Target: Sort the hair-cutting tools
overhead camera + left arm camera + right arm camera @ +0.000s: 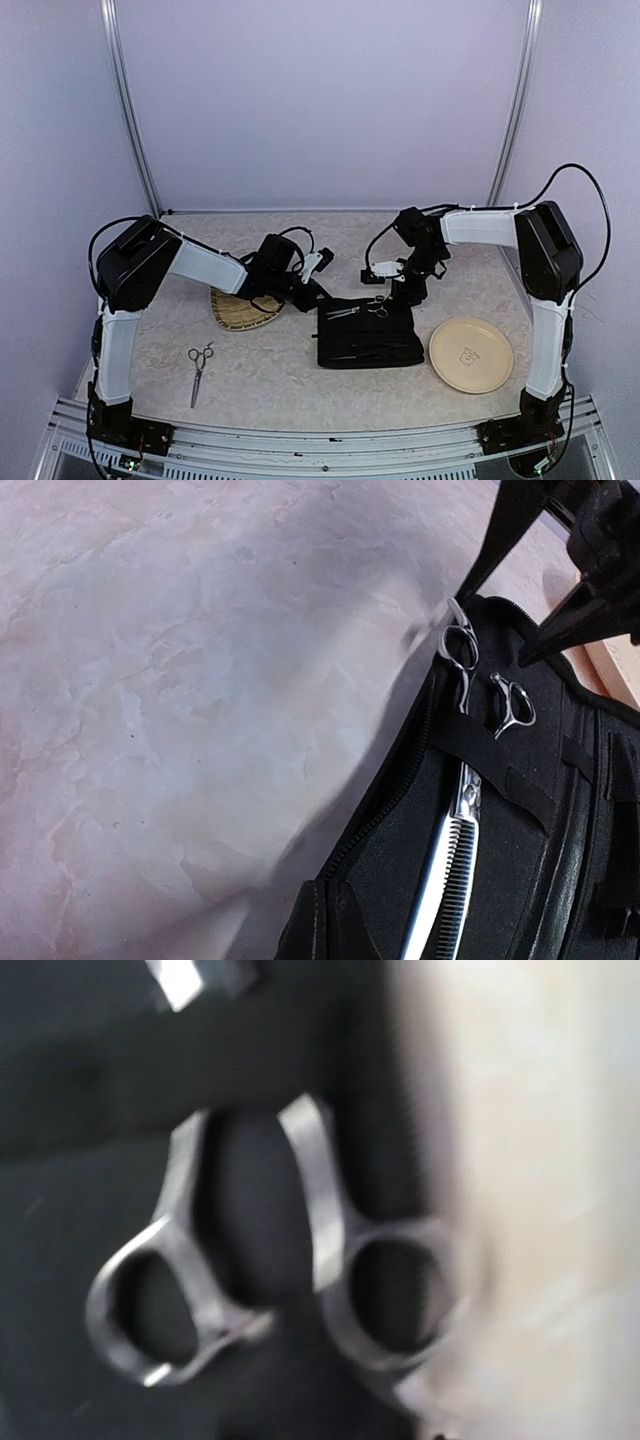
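Nearest, on the left of the table (270,385), one pair of scissors (199,370) lies loose, its rings toward the far side. On the near right sits one round tan plate (470,356). Between them, at the middle, one black case (366,338) lies open. A second pair of scissors (360,311) lies in the case along its far edge. The toothed blade is tucked under a strap and the two rings are at the right end. That makes two pairs in sight. Black clips cannot be told apart from the black lining. Left of the case, one woven tray (240,313) is partly hidden under the left arm.

The left claw (312,292) is closed tight by the case's far left corner. Whether it pinches anything I cannot tell. The right claw (396,297) hangs just beside the rings of the cased scissors, fingers parted, gripping nothing.
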`<action>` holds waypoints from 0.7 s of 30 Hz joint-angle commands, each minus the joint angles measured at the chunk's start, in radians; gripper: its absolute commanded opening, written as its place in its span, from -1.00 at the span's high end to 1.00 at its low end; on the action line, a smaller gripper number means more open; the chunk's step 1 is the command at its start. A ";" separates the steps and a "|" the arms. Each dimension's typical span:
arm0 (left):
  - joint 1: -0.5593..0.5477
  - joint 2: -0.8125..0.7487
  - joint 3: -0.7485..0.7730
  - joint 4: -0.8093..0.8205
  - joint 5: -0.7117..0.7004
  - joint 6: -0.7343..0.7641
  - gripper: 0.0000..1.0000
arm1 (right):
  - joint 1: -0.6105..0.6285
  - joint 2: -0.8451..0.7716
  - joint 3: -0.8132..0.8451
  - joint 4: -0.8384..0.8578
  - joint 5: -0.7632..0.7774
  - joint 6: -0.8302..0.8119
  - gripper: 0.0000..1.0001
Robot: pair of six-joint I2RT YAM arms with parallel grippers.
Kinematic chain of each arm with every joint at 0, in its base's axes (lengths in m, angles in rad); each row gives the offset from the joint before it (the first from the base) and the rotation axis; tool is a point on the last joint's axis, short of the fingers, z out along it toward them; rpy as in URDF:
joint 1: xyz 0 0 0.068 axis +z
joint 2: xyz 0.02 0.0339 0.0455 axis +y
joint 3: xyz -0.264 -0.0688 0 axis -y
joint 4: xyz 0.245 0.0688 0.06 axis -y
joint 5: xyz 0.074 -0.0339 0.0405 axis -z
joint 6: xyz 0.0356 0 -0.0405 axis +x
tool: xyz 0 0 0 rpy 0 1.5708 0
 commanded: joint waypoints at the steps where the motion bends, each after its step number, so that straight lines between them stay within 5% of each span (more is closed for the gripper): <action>1: -0.028 -0.024 -0.034 0.014 0.020 -0.036 1.00 | 0.007 -0.004 -0.001 0.092 0.012 -0.058 0.06; 21: -0.052 -0.023 -0.023 -0.013 0.012 -0.045 1.00 | 0.001 0.076 0.085 0.100 0.016 -0.072 0.00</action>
